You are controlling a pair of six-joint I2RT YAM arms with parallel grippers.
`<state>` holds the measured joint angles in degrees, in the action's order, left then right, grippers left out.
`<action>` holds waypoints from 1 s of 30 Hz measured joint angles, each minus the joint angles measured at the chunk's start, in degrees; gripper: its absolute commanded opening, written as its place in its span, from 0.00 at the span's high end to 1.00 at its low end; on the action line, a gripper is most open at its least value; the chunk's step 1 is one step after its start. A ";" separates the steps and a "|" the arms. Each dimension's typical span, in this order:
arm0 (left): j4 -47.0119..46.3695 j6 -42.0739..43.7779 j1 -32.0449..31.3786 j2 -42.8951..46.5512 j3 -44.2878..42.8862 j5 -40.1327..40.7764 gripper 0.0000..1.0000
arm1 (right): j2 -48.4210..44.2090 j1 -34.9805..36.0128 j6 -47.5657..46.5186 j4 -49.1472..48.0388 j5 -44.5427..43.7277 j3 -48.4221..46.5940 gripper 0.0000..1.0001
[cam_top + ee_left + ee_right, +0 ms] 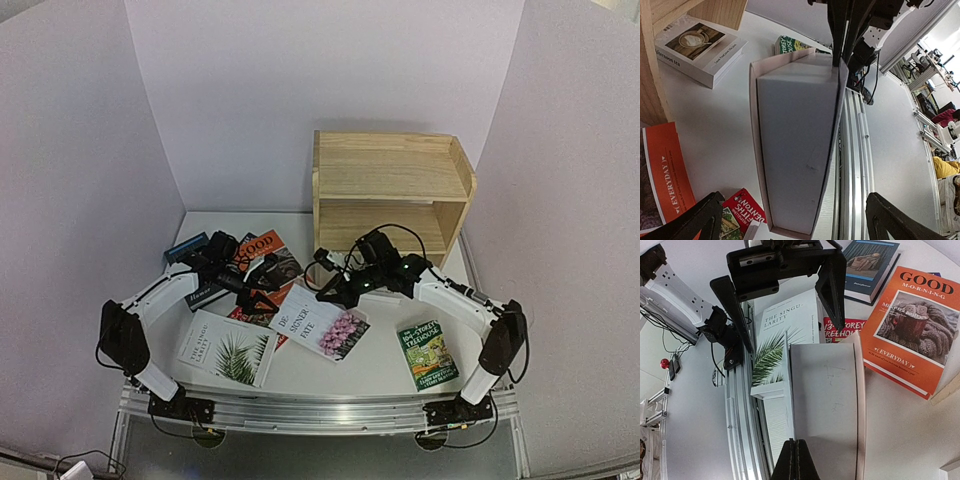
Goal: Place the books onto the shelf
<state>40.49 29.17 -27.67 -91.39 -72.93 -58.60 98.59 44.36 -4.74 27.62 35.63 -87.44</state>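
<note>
Pinching the white flowered book (322,325) by the thin rim of one cover with the right gripper (796,452), jaws pressing flat together on that edge, with the pale page block showing just beside the pinched cover. Facing the same book from its opposite end with the left gripper (790,335), fingers (730,310) spreading as wide as can be, with the book's end sitting just ahead of the tips and roughly centred in the gap; touching it or not, impossible to tell. Meeting over the middle of the table (380,370), in front of the shelf (390,165) and apart from it. Lying flat around the pair: the orange "GOOD" book (910,325), the dark blue book (871,265), the palm-leaf book (782,335) and a red Treehouse book (842,330), partly hidden beneath its neighbours. Resting alone near the right arm's base, the green Treehouse book (428,353). Sitting flat right against the shelf's wood in the left wrist view, an "Afternoon tea" book (700,50).
</note>
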 measured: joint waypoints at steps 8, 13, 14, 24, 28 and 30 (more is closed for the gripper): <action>-3.20 -1.37 -0.52 -1.72 -0.52 -1.26 0.00 | 0.00 0.00 -0.35 -0.06 0.16 0.00 1.00; -5.22 -2.67 -1.19 -2.85 -0.74 -1.34 0.00 | 0.00 0.00 -0.67 -0.15 0.18 -0.02 1.00; -5.29 -2.67 -1.46 -3.03 -0.82 -1.38 0.00 | 0.00 0.00 -0.78 -0.15 0.18 -0.05 1.00; -5.02 -2.67 -3.29 -3.73 -1.19 -3.08 0.34 | 0.13 0.00 -2.11 -0.40 0.59 -2.27 1.00; -2.91 -2.48 -3.29 -4.33 -2.96 -4.80 0.48 | 0.90 0.00 -2.75 -0.61 0.68 -2.92 1.00; -1.69 -1.92 -3.25 -4.33 -3.18 -5.07 0.55 | 1.49 0.00 -2.96 -0.63 1.13 -3.21 1.00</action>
<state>38.79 27.25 -30.92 -95.72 -76.10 -63.68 100.08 44.36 -7.70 26.98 36.76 -90.64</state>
